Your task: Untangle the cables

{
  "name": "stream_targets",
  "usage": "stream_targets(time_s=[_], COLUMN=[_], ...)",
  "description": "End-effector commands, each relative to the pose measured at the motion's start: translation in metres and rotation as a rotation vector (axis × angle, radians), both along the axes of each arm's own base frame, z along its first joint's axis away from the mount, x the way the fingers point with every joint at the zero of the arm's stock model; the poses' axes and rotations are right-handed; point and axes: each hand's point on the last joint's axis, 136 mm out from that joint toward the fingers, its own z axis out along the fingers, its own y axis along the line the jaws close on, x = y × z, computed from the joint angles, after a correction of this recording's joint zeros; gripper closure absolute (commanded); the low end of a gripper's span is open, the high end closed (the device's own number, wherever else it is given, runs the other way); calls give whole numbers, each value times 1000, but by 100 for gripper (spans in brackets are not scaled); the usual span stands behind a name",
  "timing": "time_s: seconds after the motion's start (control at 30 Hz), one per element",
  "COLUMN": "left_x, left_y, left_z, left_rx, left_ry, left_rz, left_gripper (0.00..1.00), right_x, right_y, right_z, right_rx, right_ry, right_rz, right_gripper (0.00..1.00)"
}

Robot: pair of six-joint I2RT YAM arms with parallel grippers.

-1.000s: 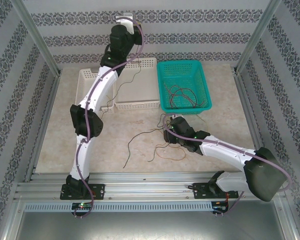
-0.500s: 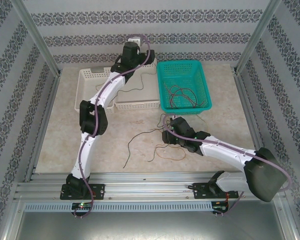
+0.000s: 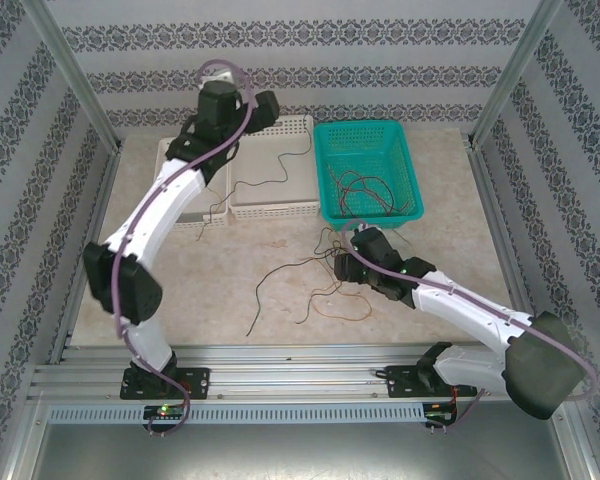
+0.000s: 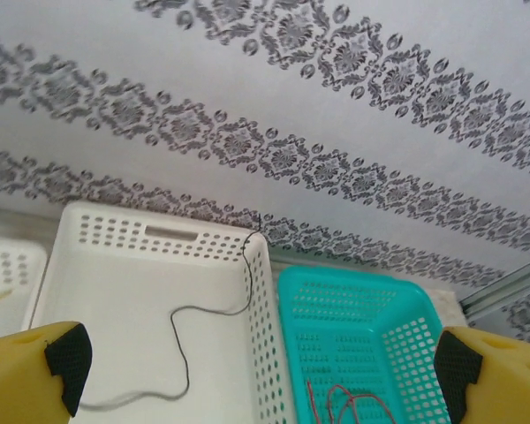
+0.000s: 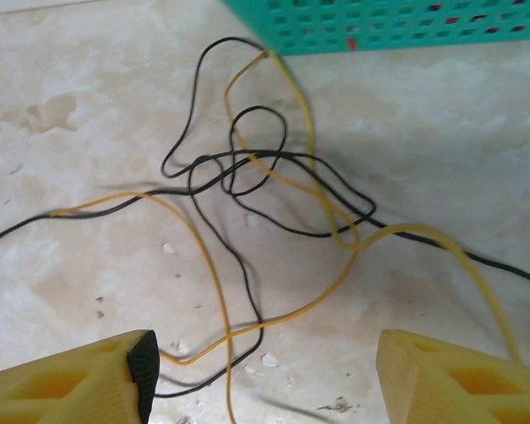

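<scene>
Swung outward since the earlier top external frame, the left arm now has its elbow well to the left, and the right forearm has edged to the right. In the top external view the left end effector [image 3: 268, 105] hangs above the white perforated plastic basket [image 3: 280, 208]. A thin dark wire [image 3: 270, 178], formerly trailing from beneath it, now lies across that basket with its tail over the front rim. The teal perforated plastic basket [image 3: 408, 205] holds a loose bundle of reddish and brown wires [image 3: 365, 190]. The right end effector [image 3: 342, 265] sits low over a tangle of dark and orange wires [image 3: 310, 285] on the pale marble-patterned bench [image 3: 210, 270]. In the left wrist view the left end effector [image 4: 261, 362] is spread wide with nothing between its yellow fingers [image 4: 35, 371]; the thin dark wire [image 4: 185, 353] lies in the white basket [image 4: 265, 336], with the teal basket [image 4: 406, 305] just beside it. In the right wrist view the right end effector [image 5: 265, 353] is spread and pinching nothing, above black loops [image 5: 274, 163] still interlaced with a yellow-orange wire [image 5: 415, 230], close to the teal basket [image 5: 380, 22]. Assessment: partly complete. Some wires are sorted into baskets, but the knot on the bench remains to be separated.
</scene>
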Motion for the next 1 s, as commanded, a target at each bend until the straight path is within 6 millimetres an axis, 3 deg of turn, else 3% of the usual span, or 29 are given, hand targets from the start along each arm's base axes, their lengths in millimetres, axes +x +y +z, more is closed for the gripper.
stream_targets(time_s=[0.0, 0.17, 0.43, 0.63, 0.73, 0.97], left_x=[-31, -81, -149, -183, -194, -214], left_y=[-3, -12, -34, -29, -19, -6], left_z=[-59, -104, -159, -192, -201, -216], left_rx=[-54, -34, 119, 142, 146, 138], left_ry=[163, 239, 340, 373, 383, 402], left_rz=[20, -21, -123, -132, -119, -116], left_gripper=[0, 0, 0, 0, 0, 0], right_x=[8, 30, 42, 53, 56, 58], right_y=[-5, -8, -18, -17, -16, -7], right_z=[0, -12, -42, -58, -65, -78], right_rx=[-27, -137, -315, -389, -378, -353], right_ry=[38, 73, 143, 158, 177, 205], right_rz=[-30, -44, -45, -39, -41, -17], right_gripper=[33, 33, 35, 40, 52, 91])
